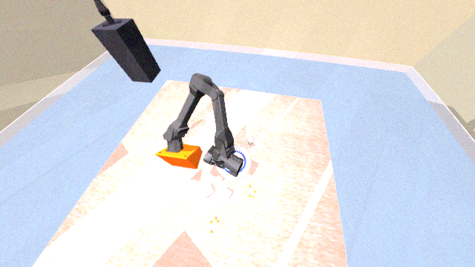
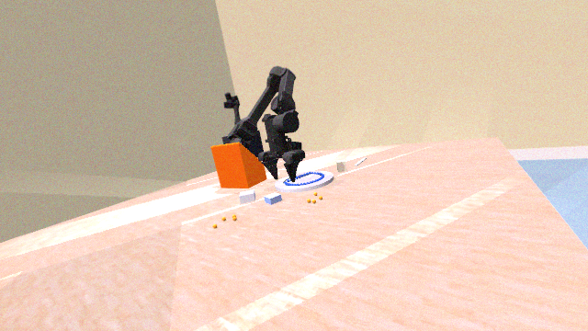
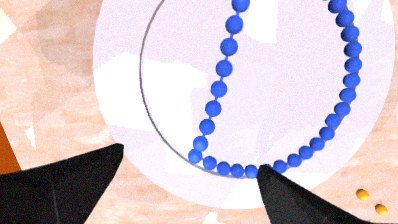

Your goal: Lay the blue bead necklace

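The blue bead necklace lies on the round white bead board. In the wrist view its right and lower beads follow the groove, or lie right beside it. From a sharp bend at the lower left, a straight run of beads cuts up across the board's inside, and the groove's left arc is bare. My gripper is open and empty, low over the board's near-left edge. Its fingers stand either side of the bend, and the right fingertip covers part of the lower beads. The upper part is out of the wrist view.
The orange base block stands left of the board. A white block and a blue block lie in front. Small yellow beads lie in two groups. A pale cube and a white stick lie behind.
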Controlling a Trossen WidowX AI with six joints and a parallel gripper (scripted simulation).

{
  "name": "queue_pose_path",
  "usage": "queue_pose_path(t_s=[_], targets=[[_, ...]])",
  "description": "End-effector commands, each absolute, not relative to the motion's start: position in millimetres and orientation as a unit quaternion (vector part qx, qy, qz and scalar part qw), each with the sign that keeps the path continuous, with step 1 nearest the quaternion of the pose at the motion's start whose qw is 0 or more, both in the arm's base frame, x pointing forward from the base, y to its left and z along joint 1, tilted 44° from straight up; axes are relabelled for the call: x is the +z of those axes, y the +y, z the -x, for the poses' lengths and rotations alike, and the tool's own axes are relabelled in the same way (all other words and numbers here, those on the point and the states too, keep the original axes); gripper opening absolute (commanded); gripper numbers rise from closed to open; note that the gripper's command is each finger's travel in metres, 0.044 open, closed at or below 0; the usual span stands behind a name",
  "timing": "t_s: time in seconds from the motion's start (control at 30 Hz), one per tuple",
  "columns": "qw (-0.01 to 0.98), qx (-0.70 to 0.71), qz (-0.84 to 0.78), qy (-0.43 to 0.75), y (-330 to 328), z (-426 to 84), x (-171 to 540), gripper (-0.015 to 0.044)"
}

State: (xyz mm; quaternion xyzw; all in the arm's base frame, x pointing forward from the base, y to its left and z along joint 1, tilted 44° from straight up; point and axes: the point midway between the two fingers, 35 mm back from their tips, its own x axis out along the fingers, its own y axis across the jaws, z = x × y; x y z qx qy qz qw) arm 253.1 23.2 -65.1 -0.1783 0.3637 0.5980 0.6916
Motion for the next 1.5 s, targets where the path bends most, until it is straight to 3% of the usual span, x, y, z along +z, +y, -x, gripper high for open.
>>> queue_pose_path(t_s=[0.0,0.37,0.77,0.97,1.47], targets=[[0.691,0.598,0.182,0.363,22,-254,-65,0.0440],[0.691,0.598,0.182,0.363,22,-254,-65,0.0440],[0.700,0.578,0.146,0.394,54,-287,-1,0.0125],[0.703,0.570,0.129,0.405,72,-295,29,0.0120],[0.704,0.570,0.134,0.403,77,-296,21,0.0120]])
